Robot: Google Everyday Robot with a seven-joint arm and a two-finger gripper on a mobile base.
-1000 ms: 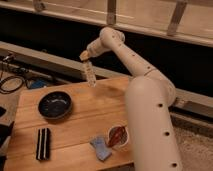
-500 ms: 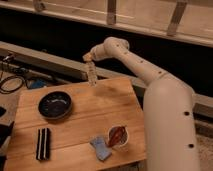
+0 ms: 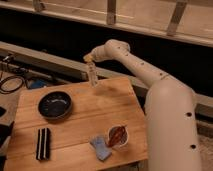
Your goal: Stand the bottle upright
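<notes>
1. The gripper (image 3: pixel 90 59) hangs above the far edge of the wooden table (image 3: pixel 107 107), with the bottle (image 3: pixel 93 75) upright below it, just over the far edge.
2. The dark bowl (image 3: pixel 54 104) blocks the left side, well apart from the bottle.
3. A black ribbed block (image 3: pixel 43 143) lies at the near left corner.
4. A blue sponge (image 3: pixel 101 148) and a white cup (image 3: pixel 118 136) crowd the near right, touching or nearly so.
5. Bare wood runs across the middle and far right.
6. The robot's white arm (image 3: pixel 150 75) arches over the right edge, closing that side.

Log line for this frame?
gripper: far table edge | slim whitish plastic bottle: hanging upright from gripper | wooden table: bottle not released
</notes>
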